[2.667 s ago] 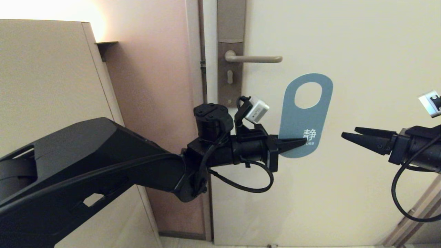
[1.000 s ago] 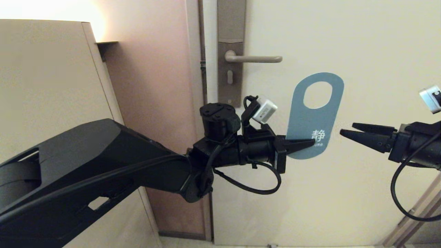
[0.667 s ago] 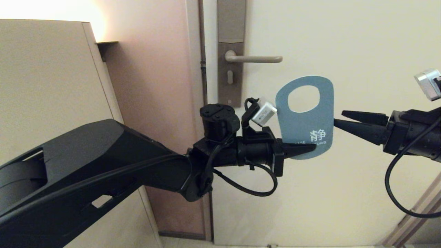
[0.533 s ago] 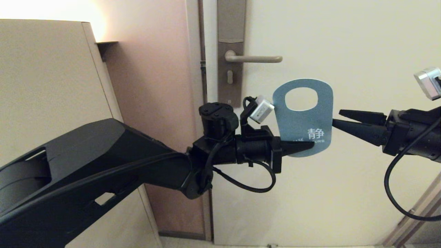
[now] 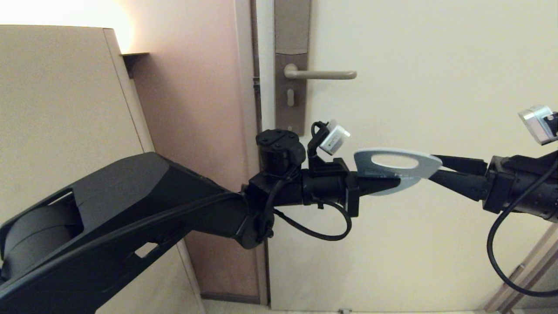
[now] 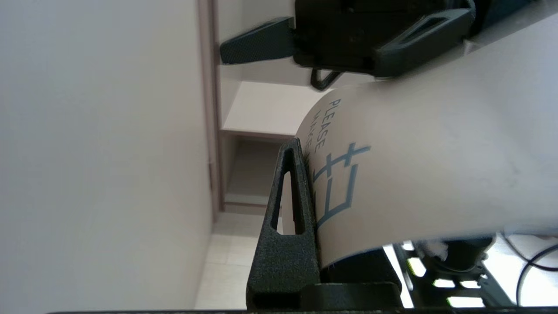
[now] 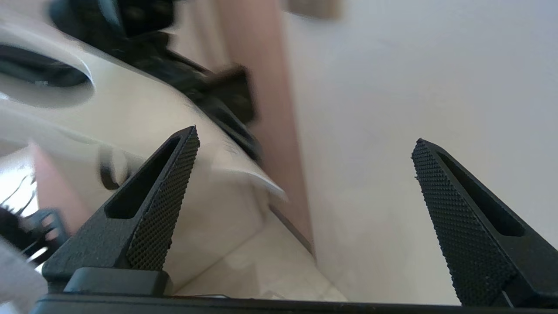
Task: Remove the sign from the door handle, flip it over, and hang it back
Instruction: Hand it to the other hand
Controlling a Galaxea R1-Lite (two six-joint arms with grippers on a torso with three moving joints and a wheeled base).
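Left gripper (image 5: pixel 386 186), black with textured fingers, pinches one end of the single thin, flat sign (image 5: pixel 397 168). The sign is tipped nearly edge-on, long axis about level, its hole end toward the head camera, and the right gripper's jaws are spread wide at the sign's side edge. One slim, round-tipped door handle (image 5: pixel 320 74) sits above, bare.

White sign (image 6: pixel 436 174) with blue lettering, beige-bronze door handle (image 5: pixel 320 74), cream door (image 5: pixel 436 65)
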